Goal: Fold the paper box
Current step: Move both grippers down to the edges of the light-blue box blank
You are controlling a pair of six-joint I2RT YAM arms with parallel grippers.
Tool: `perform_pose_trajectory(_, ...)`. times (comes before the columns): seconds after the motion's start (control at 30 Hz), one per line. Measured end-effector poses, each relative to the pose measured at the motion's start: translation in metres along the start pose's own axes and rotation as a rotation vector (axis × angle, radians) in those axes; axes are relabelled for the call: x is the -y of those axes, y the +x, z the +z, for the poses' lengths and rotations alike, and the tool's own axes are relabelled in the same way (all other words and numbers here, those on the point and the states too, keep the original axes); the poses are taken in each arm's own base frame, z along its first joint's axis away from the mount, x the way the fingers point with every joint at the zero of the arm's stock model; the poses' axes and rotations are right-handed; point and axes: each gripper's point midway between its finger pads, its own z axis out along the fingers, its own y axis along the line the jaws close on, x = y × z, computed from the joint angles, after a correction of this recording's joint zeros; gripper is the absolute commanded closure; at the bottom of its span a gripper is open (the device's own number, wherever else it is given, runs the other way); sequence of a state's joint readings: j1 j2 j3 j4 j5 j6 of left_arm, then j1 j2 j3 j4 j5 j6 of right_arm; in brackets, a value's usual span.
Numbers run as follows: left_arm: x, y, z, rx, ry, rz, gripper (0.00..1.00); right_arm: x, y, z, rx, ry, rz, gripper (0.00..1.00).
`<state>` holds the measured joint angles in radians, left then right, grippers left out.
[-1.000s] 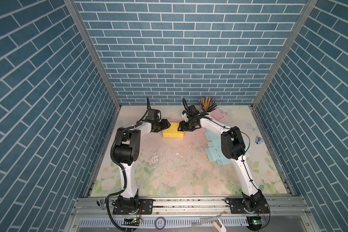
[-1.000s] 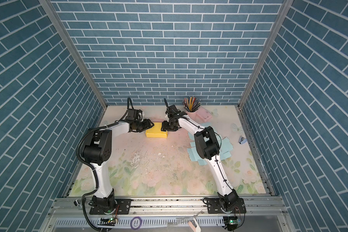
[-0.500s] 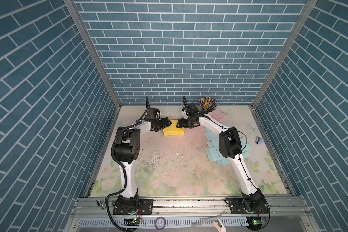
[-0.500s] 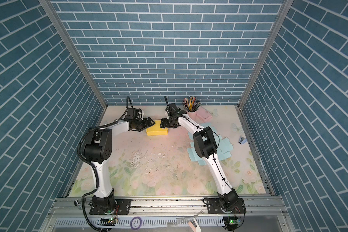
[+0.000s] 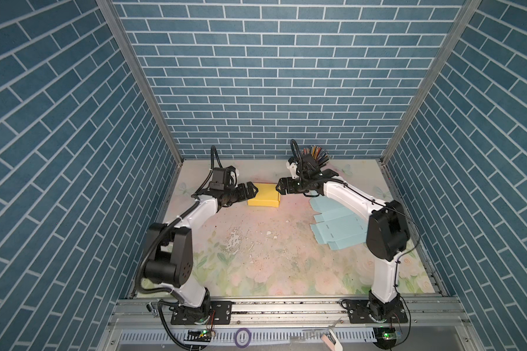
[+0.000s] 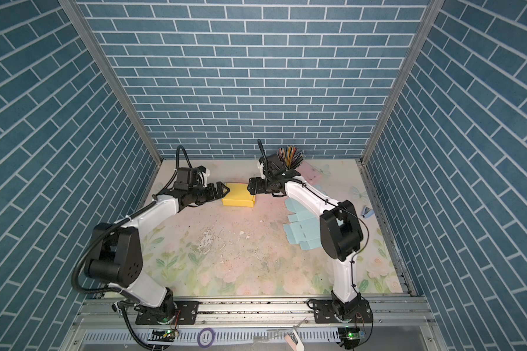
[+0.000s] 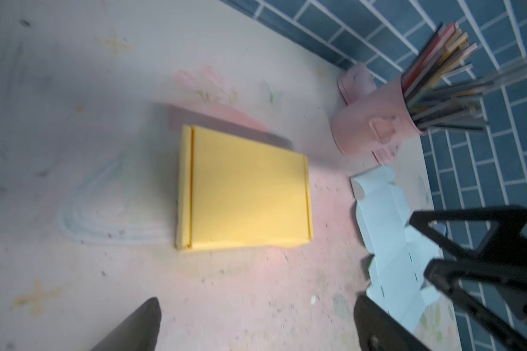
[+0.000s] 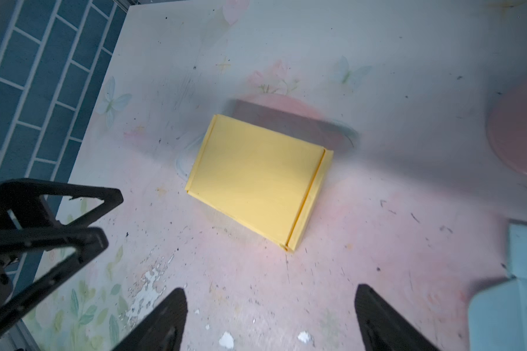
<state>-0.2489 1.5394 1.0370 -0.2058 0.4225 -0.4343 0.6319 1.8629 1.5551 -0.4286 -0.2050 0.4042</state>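
Box (image 5: 263, 199) sits between left claw (image 5: 254, 190) and right claw (image 5: 279, 188), untouched.

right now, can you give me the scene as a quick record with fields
yellow box: folded shut, lying flat on the table, towards the back
left gripper: open, holding nothing, at the box's left end
right gripper: open, holding nothing, at the box's right end
blue blanks: flat unfolded sheets, right of the box, partly under the right arm
pencil cup: pink, full of pencils, near the back wall
task state: box looks fully folded
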Motion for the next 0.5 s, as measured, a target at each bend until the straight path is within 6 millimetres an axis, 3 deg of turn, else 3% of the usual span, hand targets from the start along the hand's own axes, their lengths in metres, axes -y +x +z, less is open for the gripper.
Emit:
perform_pose_trajectory(0.23,0.066,0.112,-0.012,-0.180,0.078,0.175,0.01,0.042,0.090,-0.059,-0.053,0.097,0.045,0.13)
perform_pose_trajectory(0.37,0.094,0.152,-0.006,-0.258,0.127,0.219,0.09,0.078,0.132,-0.082,-0.080,0.167,0.115,0.13)
perform_pose_trajectory(0.5,0.127,0.186,0.017,-0.334,0.178,0.247,0.16,0.117,0.170,-0.094,-0.090,0.226,0.251,0.14)
